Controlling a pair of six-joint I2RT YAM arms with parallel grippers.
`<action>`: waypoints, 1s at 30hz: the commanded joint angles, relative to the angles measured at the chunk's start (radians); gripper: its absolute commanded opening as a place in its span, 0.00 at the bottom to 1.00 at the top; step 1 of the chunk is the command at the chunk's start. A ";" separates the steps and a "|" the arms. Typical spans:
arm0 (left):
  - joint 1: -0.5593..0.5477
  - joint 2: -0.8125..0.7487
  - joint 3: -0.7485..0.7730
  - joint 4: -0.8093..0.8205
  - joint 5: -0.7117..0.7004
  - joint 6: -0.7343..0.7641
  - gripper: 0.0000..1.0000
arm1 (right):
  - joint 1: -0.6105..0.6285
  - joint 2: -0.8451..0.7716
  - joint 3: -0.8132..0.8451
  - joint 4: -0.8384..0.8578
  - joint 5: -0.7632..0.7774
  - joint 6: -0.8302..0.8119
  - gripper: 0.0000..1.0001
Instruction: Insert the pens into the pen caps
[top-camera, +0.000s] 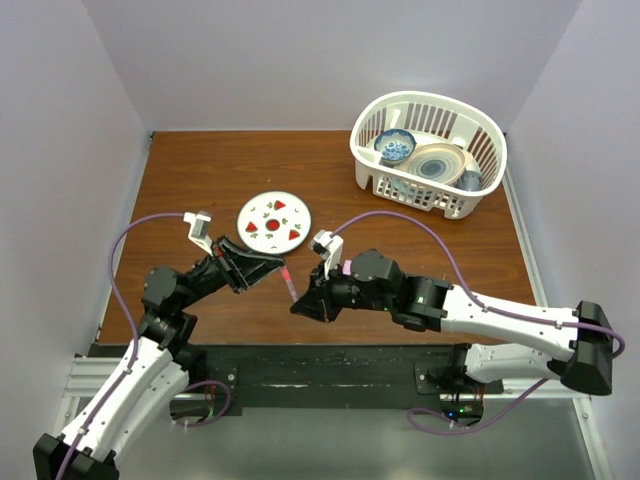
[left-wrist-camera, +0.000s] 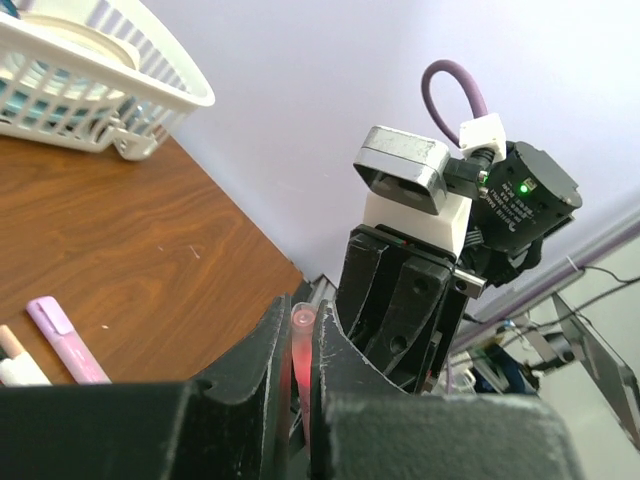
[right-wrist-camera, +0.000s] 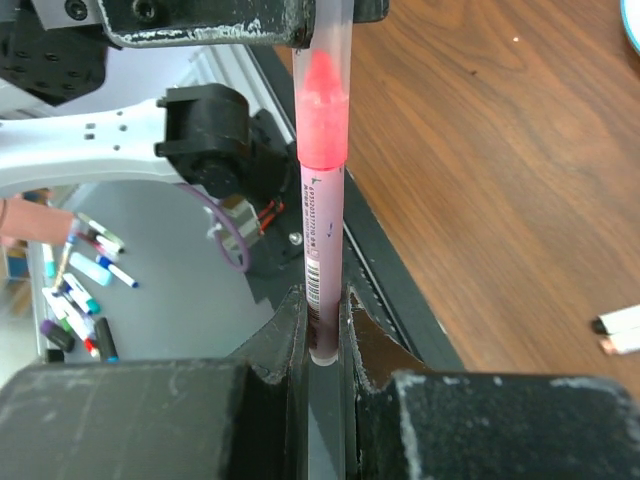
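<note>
Right gripper (right-wrist-camera: 322, 330): closest thing in its own wrist cam; jaws pinched down tight on bottom end of pen (right-wrist-camera: 322, 225), which stood straight up btwn the fingers.
Pen: thin, mauve barrel w/ small printed text, darker at the held end; its red tip was up inside cap (right-wrist-camera: 322, 95).
Cap: see-through tube w/ red showing through; sat over the pen tip, in line w/ the barrel.
Left gripper (left-wrist-camera: 301, 335): closed to a sliver and gripping the cap; from its wrist cam the cap's end poked up btwn the fingertips, glowing pinkish-red.
Both arms: met above the near part of table (top-camera: 200, 170), nose to nose, w/ the pen bridging the gap in the overhead view.
Other pens: pink pen (left-wrist-camera: 65, 340) and white pen (left-wrist-camera: 14, 368) lay side by side on the wood, apart from the action.
Plate (top-camera: 274, 221): white, round, red melon-slice pattern; flat on the table just beyond where the two met.
Basket (top-camera: 420, 195): white plastic, far right corner, bowls inside.
Floor: loose markers (right-wrist-camera: 80, 290) scattered below the table edge, seen in the right wrist cam.
</note>
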 joint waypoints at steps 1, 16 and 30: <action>-0.021 -0.018 -0.077 -0.145 0.156 0.052 0.00 | -0.113 0.005 0.179 0.180 0.111 -0.046 0.00; -0.132 0.018 -0.209 -0.032 0.137 0.044 0.00 | -0.204 0.235 0.496 0.107 0.008 -0.109 0.00; -0.153 0.014 -0.279 0.098 0.146 -0.013 0.00 | -0.299 0.339 0.630 0.217 -0.042 -0.074 0.00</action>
